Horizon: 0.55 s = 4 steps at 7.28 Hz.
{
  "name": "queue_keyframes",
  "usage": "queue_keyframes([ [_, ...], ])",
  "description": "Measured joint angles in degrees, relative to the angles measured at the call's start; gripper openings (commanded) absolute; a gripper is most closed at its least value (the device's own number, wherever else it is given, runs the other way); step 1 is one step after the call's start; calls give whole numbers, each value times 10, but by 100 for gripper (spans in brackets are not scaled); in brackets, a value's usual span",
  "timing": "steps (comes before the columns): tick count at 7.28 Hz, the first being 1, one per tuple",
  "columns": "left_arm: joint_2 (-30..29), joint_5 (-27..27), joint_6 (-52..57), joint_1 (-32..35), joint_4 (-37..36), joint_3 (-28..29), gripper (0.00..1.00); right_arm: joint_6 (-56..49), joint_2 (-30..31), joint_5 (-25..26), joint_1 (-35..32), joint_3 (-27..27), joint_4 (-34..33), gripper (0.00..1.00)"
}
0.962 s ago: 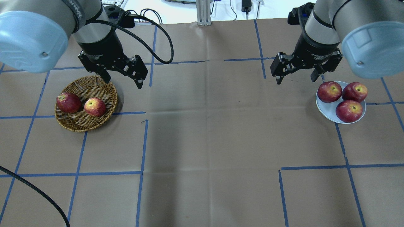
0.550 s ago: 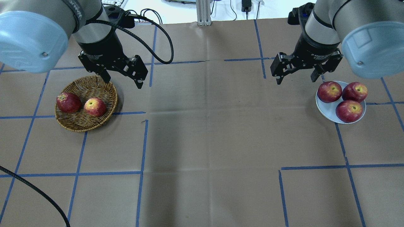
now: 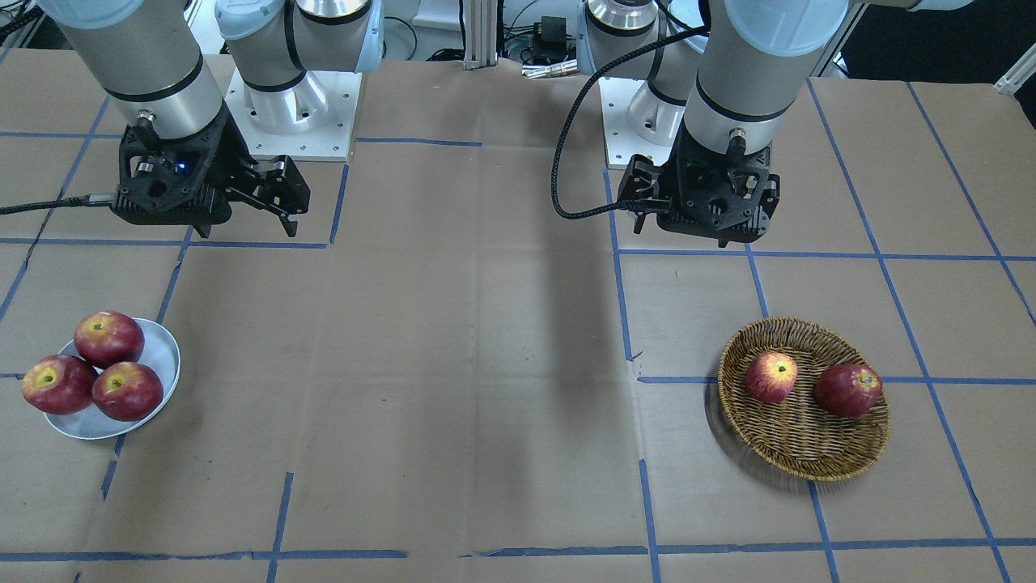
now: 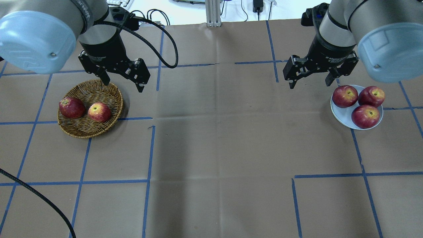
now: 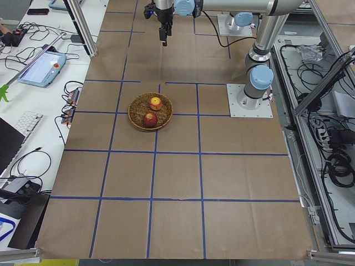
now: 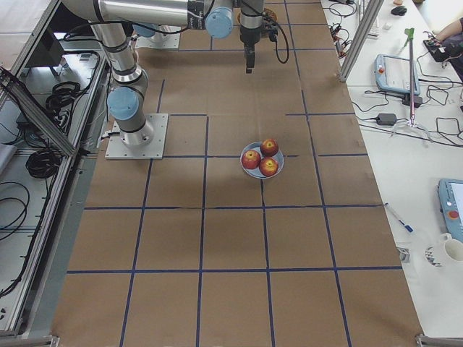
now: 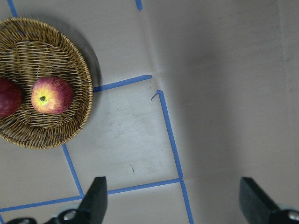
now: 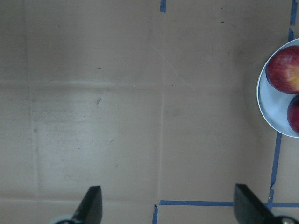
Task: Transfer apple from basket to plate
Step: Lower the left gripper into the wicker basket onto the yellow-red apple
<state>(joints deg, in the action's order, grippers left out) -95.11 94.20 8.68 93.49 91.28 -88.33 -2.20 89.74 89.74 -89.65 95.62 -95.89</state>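
Observation:
The apple (image 4: pixel 99 112), pale streaky red with a yellow blush, lies in the wicker basket (image 4: pixel 82 132) at the left of the table, beside a deep-red apple (image 4: pixel 71 107). It also shows in the left wrist view (image 7: pixel 52 95) and the front view (image 3: pixel 771 377). My left gripper (image 4: pixel 123 84) is open and empty, held high over the table, to the right of the basket and nearer me. The white plate (image 4: pixel 343 115) at the right holds three deep-red apples. My right gripper (image 4: pixel 310 83) is open and empty, hovering high, to the left of the plate and nearer me.
Brown paper with blue tape lines covers the table (image 4: pixel 218 148). A black cable (image 4: pixel 33 195) crosses the near left corner. The robot bases (image 3: pixel 283 105) stand at the near edge. The plate's rim shows at the right of the right wrist view (image 8: pixel 271 112).
My left gripper has shifted a little to the left and back, still to the right of the basket. The right gripper, apples, basket and plate have not moved.

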Motion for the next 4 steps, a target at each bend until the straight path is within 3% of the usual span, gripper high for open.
queue_keyframes([
  [2,-23,-8,6,-34,-27,-22,99,0,0,0,0,0,0,100],
  [4,-59,-13,99,-69,-149,-80,98,0,0,0,0,0,0,100],
])
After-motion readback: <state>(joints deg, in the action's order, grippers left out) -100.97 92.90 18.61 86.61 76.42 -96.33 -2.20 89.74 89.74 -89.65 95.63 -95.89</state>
